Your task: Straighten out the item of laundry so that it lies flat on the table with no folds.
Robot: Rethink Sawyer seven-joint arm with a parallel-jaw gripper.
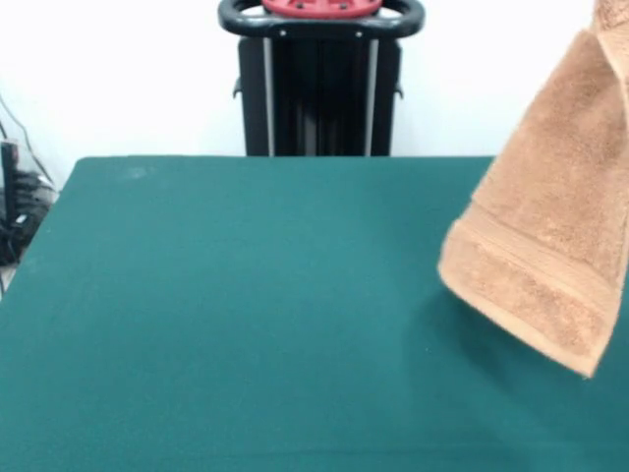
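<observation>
The light orange-tan terry towel [555, 211] hangs in the air at the right edge of the front view, above the dark green table [246, 315]. It runs up out of the top right corner, so what holds it is hidden. Its lower end, with a woven border band [526, 270], swings out to the left and down, and its lowest corner sits near the right edge, just above the table. No label shows. The gripper is not in view.
The robot's black pedestal [319, 88] with a red top stands behind the table's far edge at the middle. Dark cables [15, 206] lie off the table's left side. A white wall is behind.
</observation>
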